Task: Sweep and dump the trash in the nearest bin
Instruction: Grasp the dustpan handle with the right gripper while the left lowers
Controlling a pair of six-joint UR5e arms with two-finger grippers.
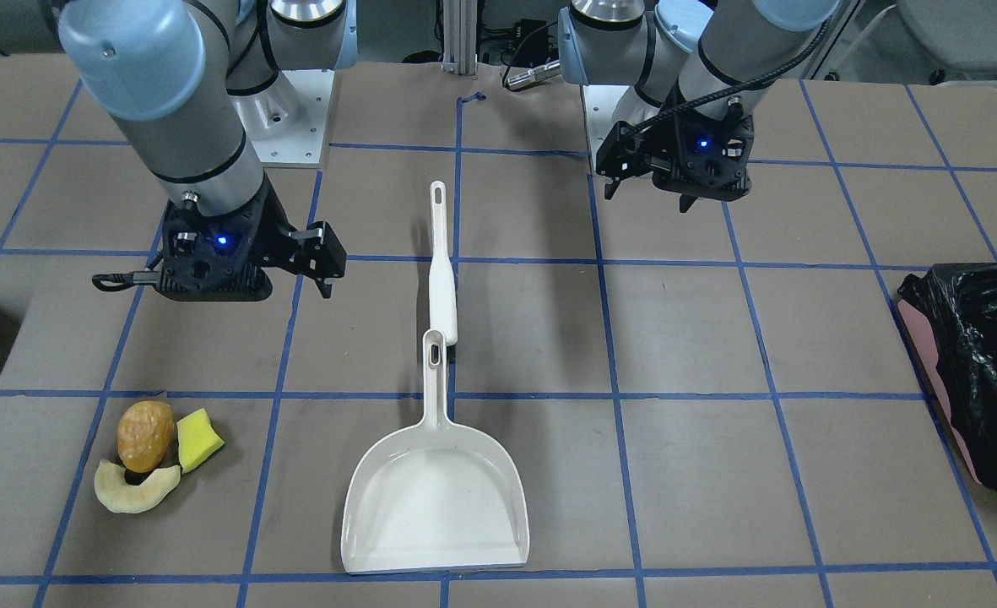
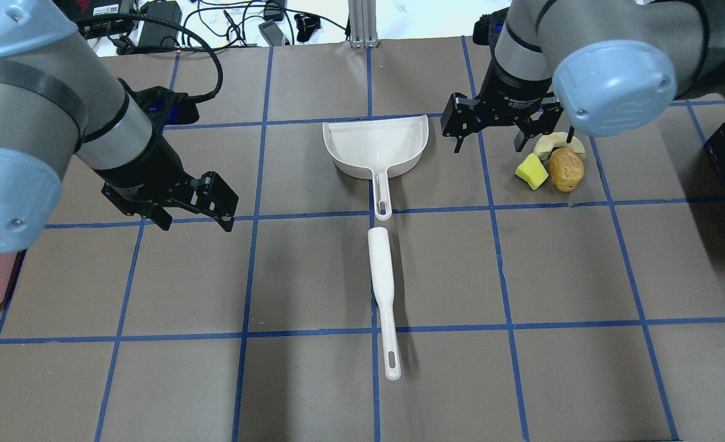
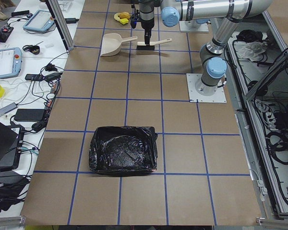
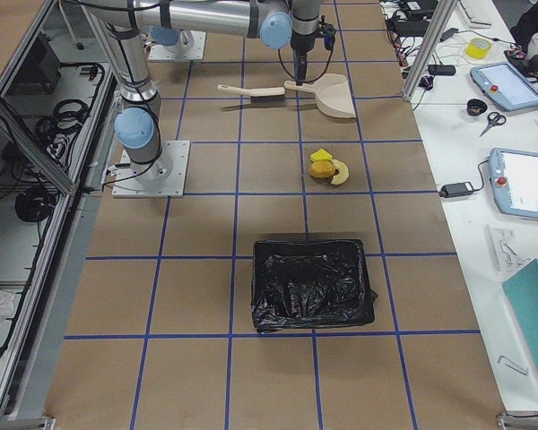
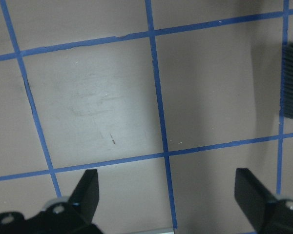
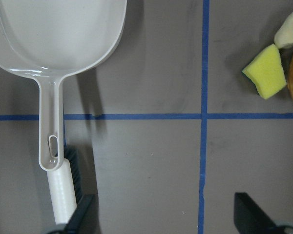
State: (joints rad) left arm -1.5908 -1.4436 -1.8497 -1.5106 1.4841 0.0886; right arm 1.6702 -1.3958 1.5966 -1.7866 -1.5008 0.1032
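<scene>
Down in the lower left of the front-facing view the trash sits bunched together: a brown potato-like lump (image 1: 144, 435), a yellow sponge wedge with a green edge (image 1: 197, 439) just beside it, and a pale curved crescent slice (image 1: 131, 494) wrapped around the lump's lower side. At bottom centre lies a white plastic dustpan (image 1: 435, 498), mouth toward the bottom edge. Its handle runs up to the broad end of a white-handled brush with dark bristles (image 1: 441, 279); whether the two touch I cannot tell.

In the overhead view the right arm enters from the upper right with its wrist turned down. The right gripper (image 2: 490, 144) hangs above the table between the dustpan and the trash, just beside the sponge. Its fingers (image 6: 83, 217) are spread wide with nothing between them. The left arm enters from the left edge, wrist also down. The left gripper (image 2: 196, 222) hovers over bare brown table at mid-left, well apart from the brush, its fingers (image 5: 85, 195) likewise spread wide and empty.

A bin lined with a black bag (image 4: 312, 285) stands below the trash in the right-side view. A second black-lined bin (image 3: 123, 149) fills the lower middle of the left-side view, well apart from everything else.

The right wrist view cuts off the lump and the crescent at its right edge. The left wrist view catches only a strip of bristles at its right edge. In the overhead view the right arm covers part of the crescent.
</scene>
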